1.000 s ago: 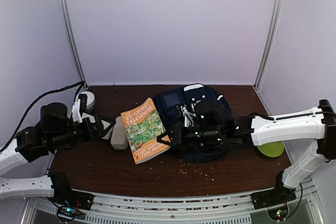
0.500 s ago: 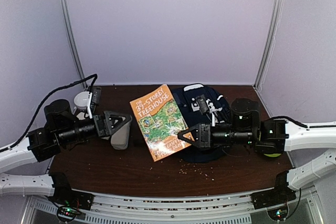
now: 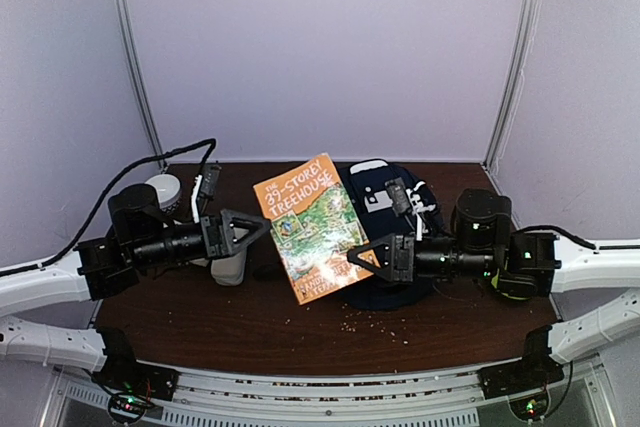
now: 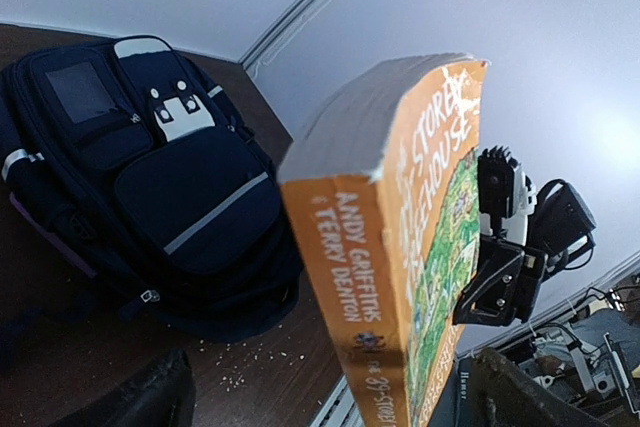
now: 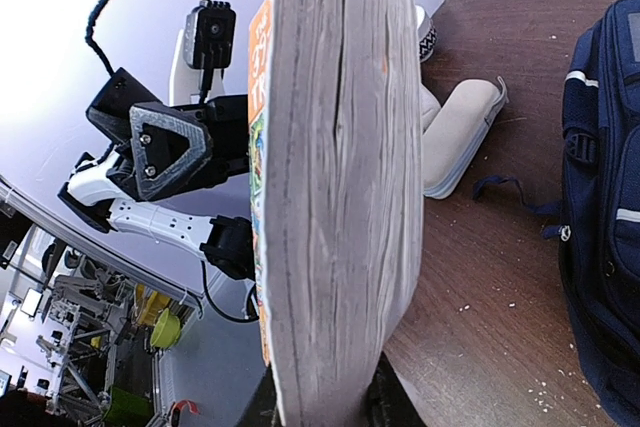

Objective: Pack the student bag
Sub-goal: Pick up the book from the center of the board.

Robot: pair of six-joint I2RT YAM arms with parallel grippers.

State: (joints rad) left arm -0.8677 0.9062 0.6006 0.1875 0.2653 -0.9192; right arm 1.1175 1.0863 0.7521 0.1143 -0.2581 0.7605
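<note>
Item: student bag (image 4: 190, 177), lying flat toward the tabletop's back right edge, pockets looking shut to me.
Item: book (image 3: 312, 229), lifted upright, my right gripper (image 3: 353, 258) clamped on its lower corner.
Left gripper (image 3: 258, 231): spread wide, empty.
Packing: barely begun, I judge.

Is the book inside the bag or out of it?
Out. The right gripper holds the book upright above the table, beside the student bag lying there.
</note>
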